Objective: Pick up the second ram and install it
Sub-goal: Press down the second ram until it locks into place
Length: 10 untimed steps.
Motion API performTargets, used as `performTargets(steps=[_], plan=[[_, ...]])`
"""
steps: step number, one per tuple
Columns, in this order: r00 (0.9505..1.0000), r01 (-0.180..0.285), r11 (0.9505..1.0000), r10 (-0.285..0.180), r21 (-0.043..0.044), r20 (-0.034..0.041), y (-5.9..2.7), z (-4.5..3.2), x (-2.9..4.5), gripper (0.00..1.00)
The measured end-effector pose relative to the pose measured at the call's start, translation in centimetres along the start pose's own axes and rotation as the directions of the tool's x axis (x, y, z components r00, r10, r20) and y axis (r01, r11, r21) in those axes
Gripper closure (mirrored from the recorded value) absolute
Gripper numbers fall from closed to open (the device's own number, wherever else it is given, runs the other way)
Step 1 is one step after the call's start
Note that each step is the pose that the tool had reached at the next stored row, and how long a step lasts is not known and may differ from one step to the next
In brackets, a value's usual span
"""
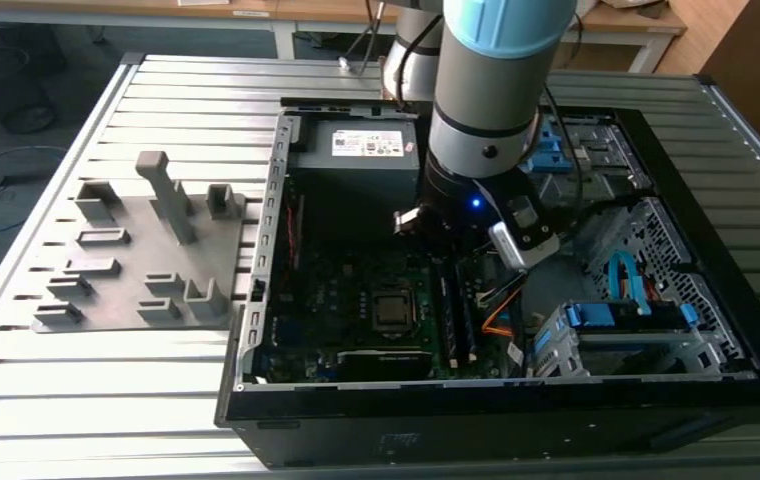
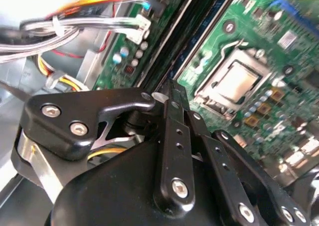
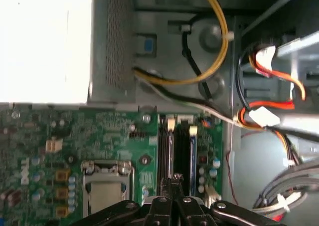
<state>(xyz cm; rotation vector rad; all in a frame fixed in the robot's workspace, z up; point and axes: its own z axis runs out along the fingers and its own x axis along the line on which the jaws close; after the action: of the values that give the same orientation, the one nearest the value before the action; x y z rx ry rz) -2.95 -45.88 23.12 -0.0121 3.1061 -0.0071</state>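
"Slatted metal table (image 1: 113,380), open computer case (image 1: 487,420) lying on it, grey fixture tray (image 1: 140,270) off to the exterior view's left. Where are you in all that?"

"Down inside the case, over the motherboard (image 3: 65,136). My gripper (image 3: 177,178) hangs right at the memory slots (image 3: 167,146), between the processor socket (image 3: 107,186) and the bundle of orange and white cables (image 3: 259,116)."

"And your jaws?"

"Narrow, drawn together with no gap that I can make out in both wrist views. I see no board sticking out between them."

"So where is the second ram?"

"I judge it is the blue-green strip (image 3: 193,153) standing on edge in the slot just beside my fingertips. Whether it is fully seated I cannot tell, because the latches at its ends are too small to read."

"How do you do this step well?"

"By keeping my fingertips square over the stick's top edge, in line with the slot and not across it. Any push should go straight down into the board, spread along the edge rather than at one corner, so both ends seat evenly. A tilt would jam one end and bend the stick. I also want to stay off the neighbouring slot and away from those cables, which run close by"
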Motion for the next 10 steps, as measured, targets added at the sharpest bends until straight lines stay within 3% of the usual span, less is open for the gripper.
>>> performTargets(steps=[6,10], plan=[[1.0,0.0,0.9999,0.0,-0.0166,0.0004,1.16,0.5,0.0,0.9],[1.0,-0.001,0.9999,0.001,-0.0163,0.0002,1.29,0.67,0.01,0.9]])
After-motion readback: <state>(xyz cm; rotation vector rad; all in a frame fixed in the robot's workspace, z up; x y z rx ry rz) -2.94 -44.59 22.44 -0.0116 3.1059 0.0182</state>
